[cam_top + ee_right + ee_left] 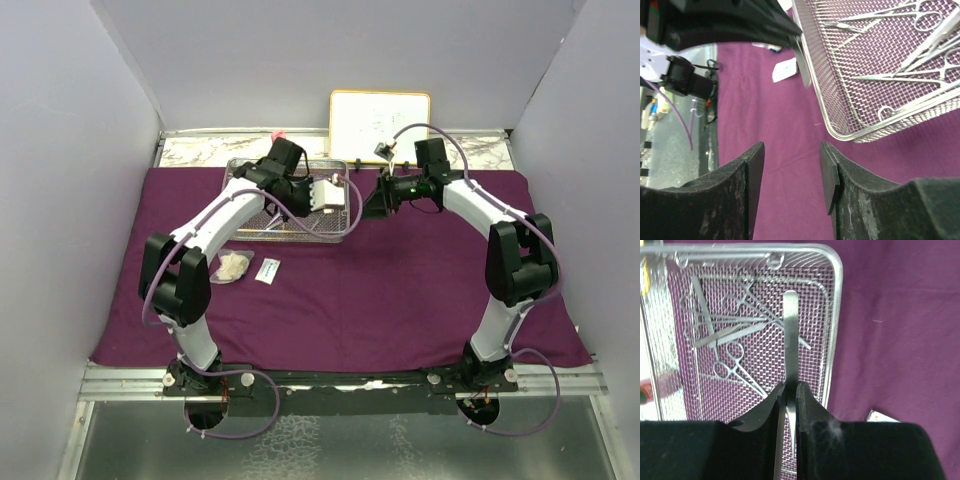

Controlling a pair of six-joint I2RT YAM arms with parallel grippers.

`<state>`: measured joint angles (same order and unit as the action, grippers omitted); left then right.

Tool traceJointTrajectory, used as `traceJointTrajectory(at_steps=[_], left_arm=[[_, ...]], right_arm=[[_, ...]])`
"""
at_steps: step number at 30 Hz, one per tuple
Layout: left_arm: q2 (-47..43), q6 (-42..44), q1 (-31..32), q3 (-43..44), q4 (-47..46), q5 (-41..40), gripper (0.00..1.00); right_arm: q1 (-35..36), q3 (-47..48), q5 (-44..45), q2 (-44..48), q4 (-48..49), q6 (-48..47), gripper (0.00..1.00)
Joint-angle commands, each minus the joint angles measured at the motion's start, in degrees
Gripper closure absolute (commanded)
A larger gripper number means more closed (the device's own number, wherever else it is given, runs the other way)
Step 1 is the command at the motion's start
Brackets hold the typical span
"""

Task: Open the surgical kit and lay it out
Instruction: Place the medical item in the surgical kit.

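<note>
While the left jaws pinch a flat steel instrument [790, 325], the right jaws hang open and empty!
Wire-mesh tray [837, 300] sits at the far left of the spread purple cloth wrap [400, 290], clamps and forceps [735, 367] lying inside it; the pinched instrument is over the tray's right side, the right jaws just right of it, and gauze [233, 266] and a white packet [267, 270] lie nearer.

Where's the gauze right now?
In the top view, the gauze lies on the purple cloth at left, just nearside of the mesh tray, beside the small white packet.
</note>
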<state>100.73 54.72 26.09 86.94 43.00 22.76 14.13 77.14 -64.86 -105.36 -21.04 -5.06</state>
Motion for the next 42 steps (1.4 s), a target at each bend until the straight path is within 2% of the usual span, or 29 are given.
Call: traceJointTrajectory(at_steps=[1, 8, 21, 32, 38, 42], left_arm=[[-4.75, 8.09, 2.48, -1.94, 0.35, 3.20, 1.00], [-7.14, 11.81, 4.37, -4.94, -2.39, 2.09, 1.00], [-8.42, 13.28, 7.84, -7.13, -4.48, -0.61, 1.00], [-8.61, 14.38, 9.81, -9.08, -5.67, -1.99, 1.00], [-9.34, 14.05, 9.92, -11.63, -7.02, -2.63, 0.99], [-10.05, 11.05, 9.89, -12.05, -8.48, -2.59, 0.89]], right_arm=[[-0.03, -0.26, -8.14, -1.26, 3.67, 2.75, 0.51], [0.95, -0.87, -11.29, -1.34, 1.50, 0.97, 0.48], [4.90, 0.06, -9.48, -4.78, 0.12, 1.57, 0.48], [7.39, 1.99, -6.88, -5.99, -0.68, 2.06, 0.72], [7.49, 0.73, -4.10, -5.54, 0.51, 1.94, 0.92], [7.45, -0.80, -0.53, -3.51, 1.72, 1.56, 0.99]])
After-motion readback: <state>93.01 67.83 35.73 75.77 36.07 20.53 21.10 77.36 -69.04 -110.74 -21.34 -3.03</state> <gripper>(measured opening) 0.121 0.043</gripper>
